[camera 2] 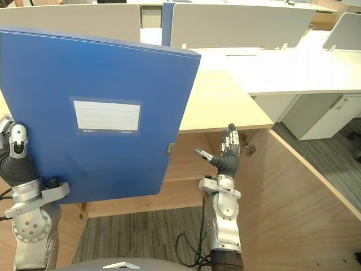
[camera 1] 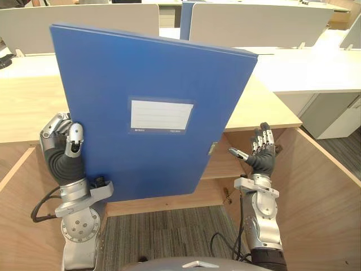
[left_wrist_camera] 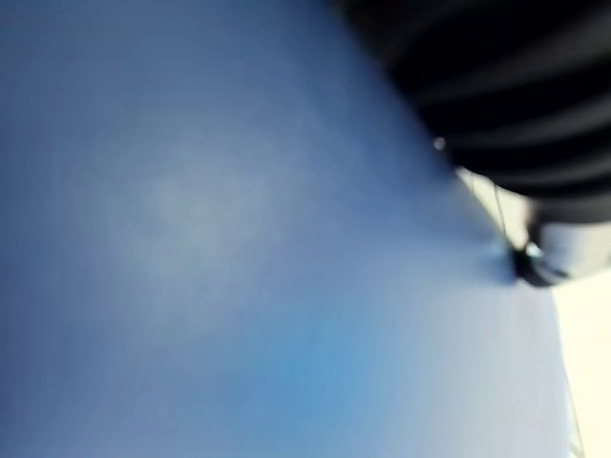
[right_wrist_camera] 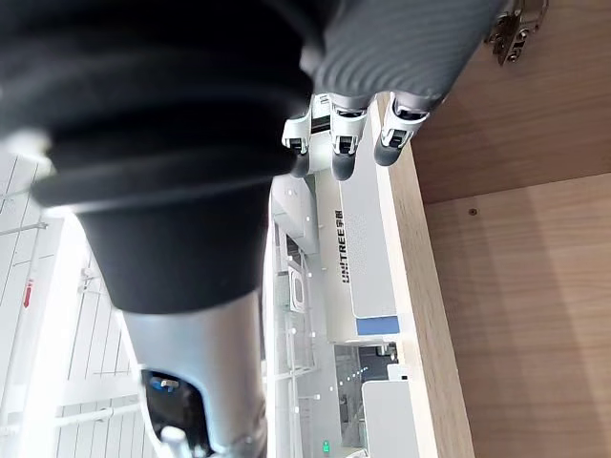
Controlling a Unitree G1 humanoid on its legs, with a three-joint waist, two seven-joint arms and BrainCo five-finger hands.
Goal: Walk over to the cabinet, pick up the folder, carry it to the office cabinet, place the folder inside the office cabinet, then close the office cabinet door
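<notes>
Solid deep blue across the folder (camera 1: 141, 84), broken by a white label (camera 1: 161, 115) ruled with thin grey lines. Pale wood grain on the desk (camera 1: 22, 107) and side panel (camera 1: 321, 197). Grey carpet (camera 1: 163, 231) with fine darker stripes. Silver fingers, dark tips and black ribbed covers on the left hand (camera 1: 65, 155) and right hand (camera 1: 262, 157).

Pretty bright, even office light coming from overhead, so the blue folder (camera 1: 152, 107) just gets a soft pale sheen on its face, the white desks (camera 1: 304, 68) far right go almost glary, and the only real shade sits under the wooden desktop (camera 1: 22, 107).
</notes>
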